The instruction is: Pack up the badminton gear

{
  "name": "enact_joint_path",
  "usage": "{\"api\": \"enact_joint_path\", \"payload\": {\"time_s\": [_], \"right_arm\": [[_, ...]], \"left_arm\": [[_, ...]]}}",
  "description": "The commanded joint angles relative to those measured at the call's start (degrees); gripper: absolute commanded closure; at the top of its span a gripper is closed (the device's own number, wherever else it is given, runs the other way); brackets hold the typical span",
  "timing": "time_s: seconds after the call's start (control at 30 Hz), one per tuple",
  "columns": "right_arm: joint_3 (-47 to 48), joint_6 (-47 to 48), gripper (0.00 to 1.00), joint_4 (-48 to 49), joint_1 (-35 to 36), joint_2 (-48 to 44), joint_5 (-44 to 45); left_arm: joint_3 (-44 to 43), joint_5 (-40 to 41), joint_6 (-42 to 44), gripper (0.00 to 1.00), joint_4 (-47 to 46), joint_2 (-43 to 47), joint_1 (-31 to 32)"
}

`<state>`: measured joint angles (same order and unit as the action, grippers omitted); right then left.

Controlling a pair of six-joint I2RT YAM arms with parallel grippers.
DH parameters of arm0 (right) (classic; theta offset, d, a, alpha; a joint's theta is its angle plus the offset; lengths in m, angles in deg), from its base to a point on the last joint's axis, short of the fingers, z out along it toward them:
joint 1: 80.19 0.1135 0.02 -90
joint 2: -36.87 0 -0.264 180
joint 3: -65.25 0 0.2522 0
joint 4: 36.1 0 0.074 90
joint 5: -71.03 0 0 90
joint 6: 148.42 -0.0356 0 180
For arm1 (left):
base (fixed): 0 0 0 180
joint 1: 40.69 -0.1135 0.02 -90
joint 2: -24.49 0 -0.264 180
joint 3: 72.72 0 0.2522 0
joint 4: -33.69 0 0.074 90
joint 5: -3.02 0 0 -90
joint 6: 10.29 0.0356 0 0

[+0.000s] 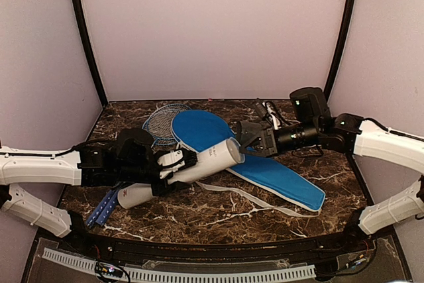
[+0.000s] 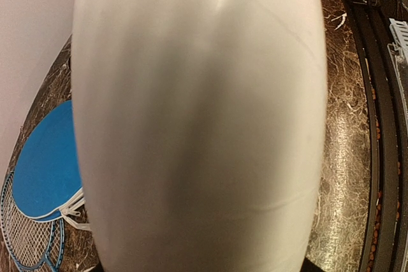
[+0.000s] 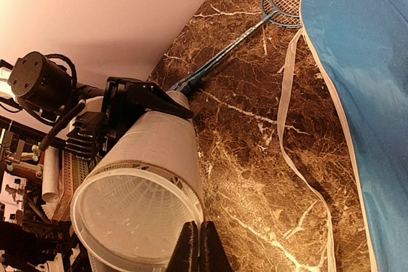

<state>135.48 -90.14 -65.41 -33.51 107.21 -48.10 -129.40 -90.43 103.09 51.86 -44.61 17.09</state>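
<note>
My left gripper [image 1: 175, 167] is around a long white tube [image 1: 205, 162], holding it tilted above the marble table with its far end raised toward the right. That tube [image 2: 197, 119] fills the left wrist view and hides the fingers. My right gripper [image 1: 238, 144] is shut, its fingertips [image 3: 191, 246] at the rim of the tube's translucent end [image 3: 134, 214]. The blue zip bag [image 1: 278, 173] lies flat right of centre. Two blue rackets lie under its far end, heads [image 1: 159, 122] at the back and handles [image 1: 103, 210] at the front left.
The bag's white strap [image 1: 245, 200] trails loose over the table toward the front. Cables [image 1: 268, 109] are on my right arm's wrist. A white slotted rail [image 1: 179, 273] runs along the near edge, and pale walls close in the back and sides.
</note>
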Motion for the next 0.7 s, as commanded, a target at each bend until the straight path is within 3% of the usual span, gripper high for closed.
{"api": "enact_joint_path", "payload": {"time_s": [0.0,0.67], "right_arm": [[1.72,0.79,1.0,1.49,0.78,0.77,-0.21],[3.07,2.75,1.0,-1.31,2.99,2.68,5.75]], "left_arm": [[0.16,-0.86,0.62,0.41,-1.46,0.03,0.35],[-0.7,0.0,-1.04,0.39,-1.58,-1.48,0.38]]}}
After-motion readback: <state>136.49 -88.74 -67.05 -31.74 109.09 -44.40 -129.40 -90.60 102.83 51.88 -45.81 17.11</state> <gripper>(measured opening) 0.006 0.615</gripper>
